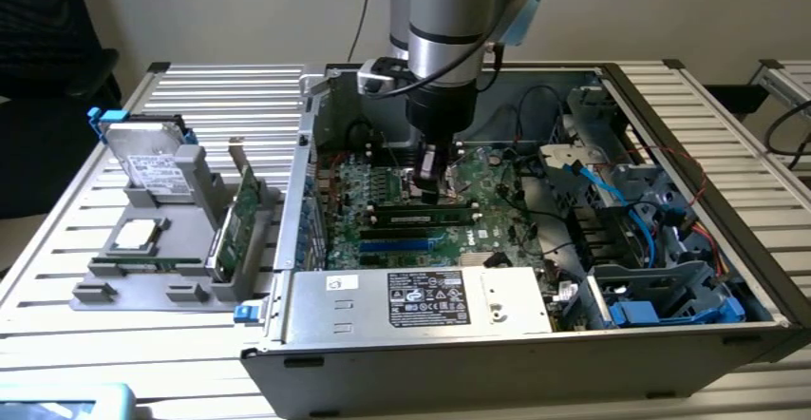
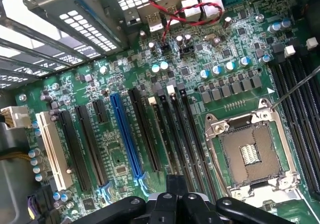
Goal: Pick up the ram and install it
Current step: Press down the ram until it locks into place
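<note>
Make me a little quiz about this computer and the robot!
1. True or false: the hard drive sits inside the case.
2. Pick one. The gripper is over the: A) motherboard B) hard drive C) table.
3. Fill in: in the wrist view, one long slot among the black ones is coloured ____.

Key
1. False: it stands in the grey rack outside the case, on the exterior view's left.
2. A
3. blue
</note>
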`<state>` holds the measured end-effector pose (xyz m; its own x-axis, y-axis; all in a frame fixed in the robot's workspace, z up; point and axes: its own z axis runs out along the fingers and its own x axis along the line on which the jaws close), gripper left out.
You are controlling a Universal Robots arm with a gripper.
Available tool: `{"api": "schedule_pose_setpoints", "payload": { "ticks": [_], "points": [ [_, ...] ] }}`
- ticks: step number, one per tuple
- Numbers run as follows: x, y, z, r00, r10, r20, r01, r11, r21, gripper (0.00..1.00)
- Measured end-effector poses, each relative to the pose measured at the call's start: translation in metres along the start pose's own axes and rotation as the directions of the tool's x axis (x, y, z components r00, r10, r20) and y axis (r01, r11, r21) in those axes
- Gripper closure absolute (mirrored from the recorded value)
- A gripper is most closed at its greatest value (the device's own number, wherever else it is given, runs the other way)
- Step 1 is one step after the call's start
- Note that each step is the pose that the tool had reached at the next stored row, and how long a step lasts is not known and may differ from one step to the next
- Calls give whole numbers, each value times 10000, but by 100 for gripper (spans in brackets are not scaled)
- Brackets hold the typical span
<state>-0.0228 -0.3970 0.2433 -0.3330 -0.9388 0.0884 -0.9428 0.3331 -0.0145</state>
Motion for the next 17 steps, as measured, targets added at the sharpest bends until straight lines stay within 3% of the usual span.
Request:
{"api": "schedule_pose_setpoints", "payload": {
  "ticks": [9,17],
  "points": [
    [1,0,-1,9960,887,45,-888,9959,152,89],
    [1,1,-2,9846,1745,71,-1746,9844,211,89]
  ]
}}
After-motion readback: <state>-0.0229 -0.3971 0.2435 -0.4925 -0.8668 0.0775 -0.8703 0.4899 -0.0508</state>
